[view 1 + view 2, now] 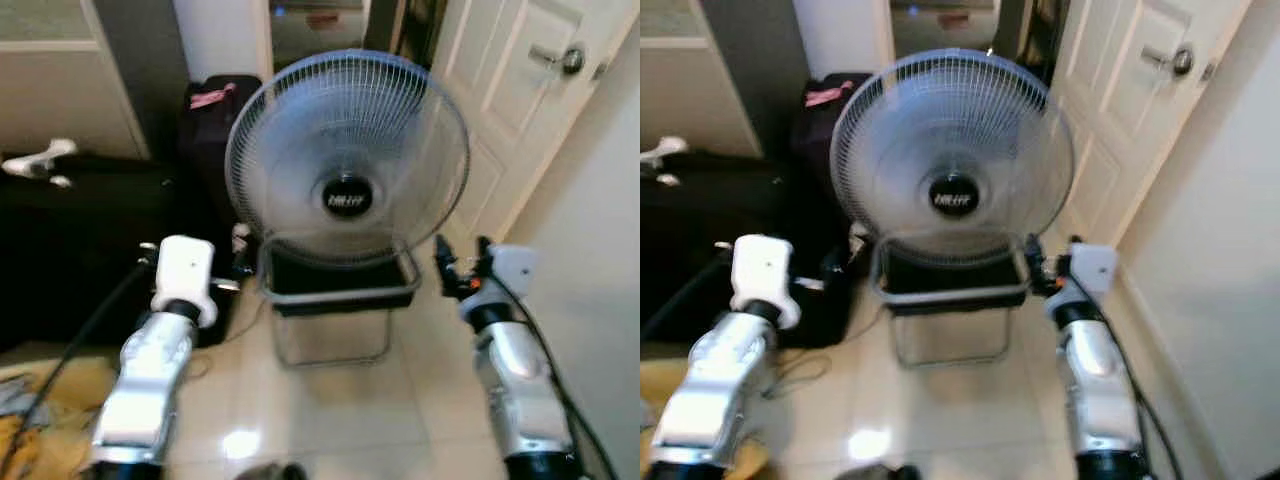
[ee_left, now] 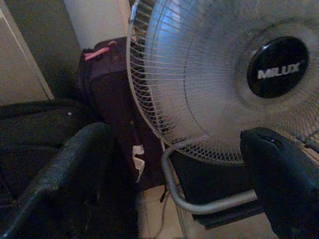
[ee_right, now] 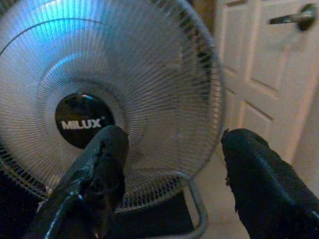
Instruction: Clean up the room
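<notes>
Round grey wire-cage fan on metal tube frame: light, top-heavy, cage flimsy; best grabbed at frame. Left pincer, right pincer wide, empty.

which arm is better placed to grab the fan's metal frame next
Probably the right. The right end effector is open beside the right end of the metal frame under the Milux fan. The left end effector, also open, sits close to the frame's left corner, crowded by the dark suitcase.
</notes>
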Robot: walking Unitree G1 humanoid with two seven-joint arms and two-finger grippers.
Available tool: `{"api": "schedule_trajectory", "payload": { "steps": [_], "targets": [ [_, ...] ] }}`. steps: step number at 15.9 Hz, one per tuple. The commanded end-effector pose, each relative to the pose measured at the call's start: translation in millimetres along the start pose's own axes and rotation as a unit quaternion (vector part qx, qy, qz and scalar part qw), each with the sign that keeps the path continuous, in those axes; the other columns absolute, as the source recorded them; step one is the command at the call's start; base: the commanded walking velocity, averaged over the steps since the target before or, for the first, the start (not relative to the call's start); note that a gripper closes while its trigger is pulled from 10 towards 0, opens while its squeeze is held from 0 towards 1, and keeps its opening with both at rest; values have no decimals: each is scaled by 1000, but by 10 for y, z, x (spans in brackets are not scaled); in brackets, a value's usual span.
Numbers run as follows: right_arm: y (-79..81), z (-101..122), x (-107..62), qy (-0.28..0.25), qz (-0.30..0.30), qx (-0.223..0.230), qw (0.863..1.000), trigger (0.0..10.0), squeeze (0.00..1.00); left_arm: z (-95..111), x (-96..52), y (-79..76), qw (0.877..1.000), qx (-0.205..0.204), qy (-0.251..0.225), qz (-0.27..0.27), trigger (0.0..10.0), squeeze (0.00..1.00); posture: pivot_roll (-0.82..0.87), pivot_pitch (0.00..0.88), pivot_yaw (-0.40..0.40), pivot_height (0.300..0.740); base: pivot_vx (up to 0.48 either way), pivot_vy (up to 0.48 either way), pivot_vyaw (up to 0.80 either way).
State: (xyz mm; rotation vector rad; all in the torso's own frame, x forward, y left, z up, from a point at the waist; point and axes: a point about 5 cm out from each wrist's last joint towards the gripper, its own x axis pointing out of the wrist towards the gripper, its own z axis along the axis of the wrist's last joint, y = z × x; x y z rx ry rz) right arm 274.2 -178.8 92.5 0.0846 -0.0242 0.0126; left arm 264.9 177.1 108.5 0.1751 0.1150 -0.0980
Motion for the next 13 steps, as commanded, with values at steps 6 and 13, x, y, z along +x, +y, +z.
{"api": "schedule_trajectory", "payload": {
  "steps": [6, 13],
  "targets": [
    [-53, 4, 37, 0, -6, -10, 1000, 10000, 0, 58, 41, 10, 1000, 24, -5, 11, 10000, 0, -25, 0, 24, 740, 0, -240, 472],
    [-57, -13, 68, 4, -11, 11, 1000, 10000, 0, 82, 67, 47, 1000, 6, -7, 16, 10000, 0, -24, 0, 26, 740, 144, 0, 0]
  ]
}}
